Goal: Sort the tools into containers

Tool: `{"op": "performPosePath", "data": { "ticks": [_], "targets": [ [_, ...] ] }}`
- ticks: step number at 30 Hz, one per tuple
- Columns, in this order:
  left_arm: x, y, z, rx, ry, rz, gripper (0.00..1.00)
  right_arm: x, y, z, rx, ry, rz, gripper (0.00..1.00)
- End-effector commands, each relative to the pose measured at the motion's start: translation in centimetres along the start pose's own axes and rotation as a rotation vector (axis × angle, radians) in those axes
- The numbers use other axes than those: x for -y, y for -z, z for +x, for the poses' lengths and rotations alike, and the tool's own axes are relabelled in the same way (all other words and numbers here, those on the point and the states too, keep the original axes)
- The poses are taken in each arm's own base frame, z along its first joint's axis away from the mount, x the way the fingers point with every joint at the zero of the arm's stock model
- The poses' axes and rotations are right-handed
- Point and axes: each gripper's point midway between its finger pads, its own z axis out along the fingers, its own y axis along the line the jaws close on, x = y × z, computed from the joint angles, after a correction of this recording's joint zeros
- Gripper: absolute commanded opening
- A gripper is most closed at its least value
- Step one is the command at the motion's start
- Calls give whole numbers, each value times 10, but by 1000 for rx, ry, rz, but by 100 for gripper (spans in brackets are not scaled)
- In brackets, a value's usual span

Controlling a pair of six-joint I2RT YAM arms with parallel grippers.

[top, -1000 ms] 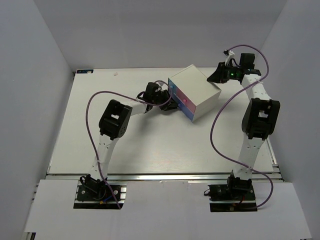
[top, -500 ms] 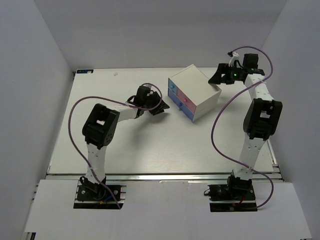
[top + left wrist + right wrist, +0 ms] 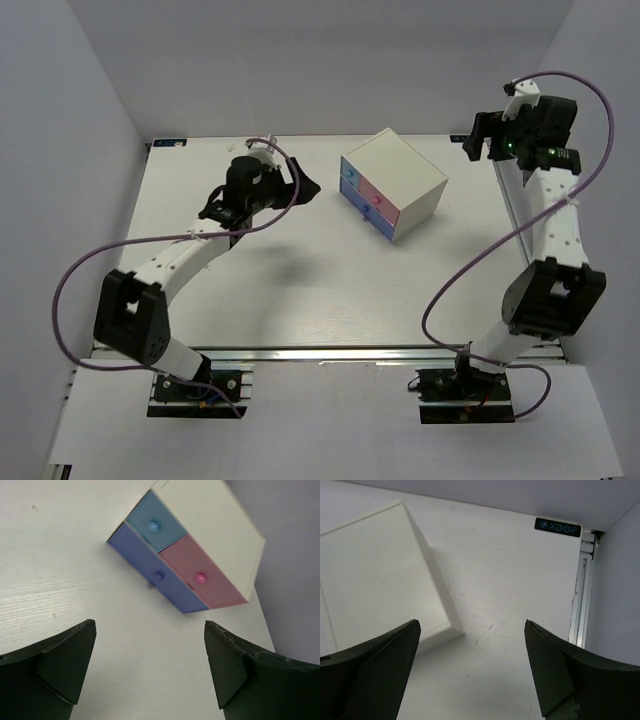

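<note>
A: Start near. What is the left gripper [image 3: 150, 630] doing?

B: Its jaws are spread wide with nothing between them. It hangs over the left half of the table [image 3: 300, 290], well apart from the cabinet [image 3: 400, 165], and points at the drawer fronts.

A: And the right gripper [image 3: 471, 627]?

B: That one is wide open and empty too. It sits high up, off the cabinet's right side toward the far right corner, and looks down on the white top.

A: Where are the drawers?

B: In the cabinet, which stands at an angle toward the far middle of the table with its fronts facing left and near. The pale blue drawer [image 3: 156, 520] and pink drawer [image 3: 202, 572] sit side by side on top. A wide dark blue drawer [image 3: 145, 567] runs below them. All three look pushed in, and each has a round knob.

A: The tools?

B: I can't tell where they are.

A: What is farthest back?

B: A small dark label [image 3: 558, 527] at the table's far edge, with a metal rail [image 3: 582, 600] along the right side.
</note>
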Motion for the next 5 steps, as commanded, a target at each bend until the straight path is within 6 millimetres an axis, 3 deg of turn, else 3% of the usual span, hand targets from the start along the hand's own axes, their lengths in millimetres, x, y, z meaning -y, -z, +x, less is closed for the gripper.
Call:
{"op": "performPosePath", "data": {
  "ticks": [1, 2, 3, 4, 5],
  "targets": [
    [9, 40, -16, 59, -141, -4, 98, -18, 26, 24, -21, 15, -14, 89],
    [10, 49, -18, 79, -145, -9, 98, -27, 30, 24, 8, 21, -43, 89],
    [10, 54, -18, 90, -149, -11, 98, -37, 47, 18, 51, 40, -55, 89],
    [10, 58, -19, 103, -151, -10, 98, -43, 48, 37, 25, 35, -79, 89],
    [13, 67, -22, 124, -150, -7, 98, -47, 51, 40, 24, 31, -92, 89]
  ]
}}
